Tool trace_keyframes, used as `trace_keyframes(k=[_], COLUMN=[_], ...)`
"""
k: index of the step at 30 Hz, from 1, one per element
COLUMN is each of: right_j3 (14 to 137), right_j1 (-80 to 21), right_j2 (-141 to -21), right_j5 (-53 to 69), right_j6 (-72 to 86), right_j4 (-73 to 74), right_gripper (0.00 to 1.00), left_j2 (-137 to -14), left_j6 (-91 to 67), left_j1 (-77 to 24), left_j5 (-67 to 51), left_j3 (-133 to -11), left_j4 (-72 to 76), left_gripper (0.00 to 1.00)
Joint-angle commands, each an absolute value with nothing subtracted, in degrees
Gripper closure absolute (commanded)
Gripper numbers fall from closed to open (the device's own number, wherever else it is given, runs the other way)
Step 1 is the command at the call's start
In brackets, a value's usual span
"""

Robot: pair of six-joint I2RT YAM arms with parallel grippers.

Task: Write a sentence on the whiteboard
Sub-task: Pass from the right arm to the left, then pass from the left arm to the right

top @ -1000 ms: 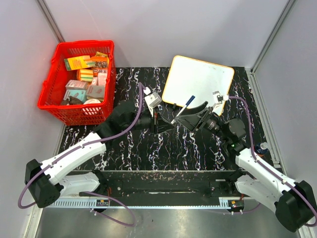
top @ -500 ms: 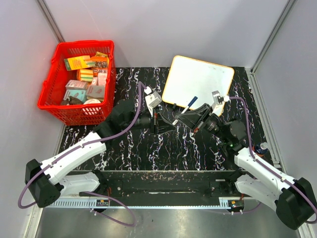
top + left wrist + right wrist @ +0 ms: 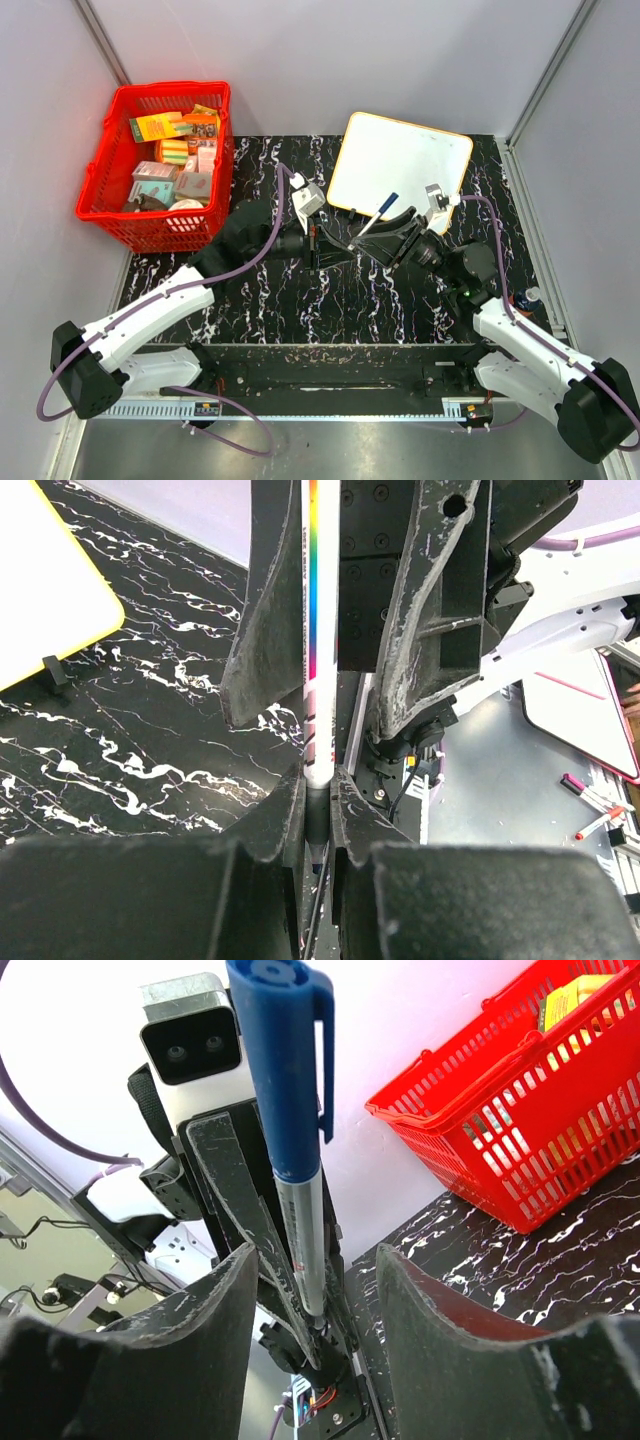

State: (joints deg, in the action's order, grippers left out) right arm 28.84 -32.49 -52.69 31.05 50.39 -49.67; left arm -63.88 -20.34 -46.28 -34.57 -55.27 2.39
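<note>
Two claws: left claw (image 3: 318, 802) clenched on slim round marker (image 3: 320, 720); right claw (image 3: 312, 1265) parted beside blue cap (image 3: 280, 1060).

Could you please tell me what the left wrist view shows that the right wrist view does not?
Only the left wrist view shows a corner of the whiteboard, blank where visible, and the rainbow stripe on the marker. Only the right wrist view shows the red basket and the marker's blue cap. Both show the marker between the parted fingers of the right claw, its other end pinched by the left claw, over the black marbled table.
</note>
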Motion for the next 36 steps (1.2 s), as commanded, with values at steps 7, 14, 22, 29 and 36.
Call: trace_keyframes(k=[7,14,22,29,36], right_j3=[28.1,27.8,28.7,29.1,26.6], right_j1=[-33.0,-33.0,-33.0,-33.0,-33.0], right_j2=[-49.4,-47.8,-48.6,-50.4,-50.7], right_j5=[29.4,28.0,28.6,30.5,28.8], right_j6=[50.1,50.0,49.9,51.1,52.6], right_j4=[-50.9,-50.5,-49.7,-51.4,-57.3], right_gripper=[0.51,0.55,0.55,0.54,0.65], left_j2=[-63.3,-63.5,-63.5,-63.1,-62.4], left_j6=[-19.9,-20.2,-20.4,-21.1,-21.5], left_j1=[-45.9,-46.0,-45.9,-46.0,-45.9], left_j5=[-37.3,-38.9,-39.8,-39.9,-39.8], left_j3=[-56.5,-55.9,-55.4,-54.2,-53.4], left_j4=[6.0,6.8,7.6,9.1,10.3], left_gripper=[1.0,1.0,1.0,1.0,1.0])
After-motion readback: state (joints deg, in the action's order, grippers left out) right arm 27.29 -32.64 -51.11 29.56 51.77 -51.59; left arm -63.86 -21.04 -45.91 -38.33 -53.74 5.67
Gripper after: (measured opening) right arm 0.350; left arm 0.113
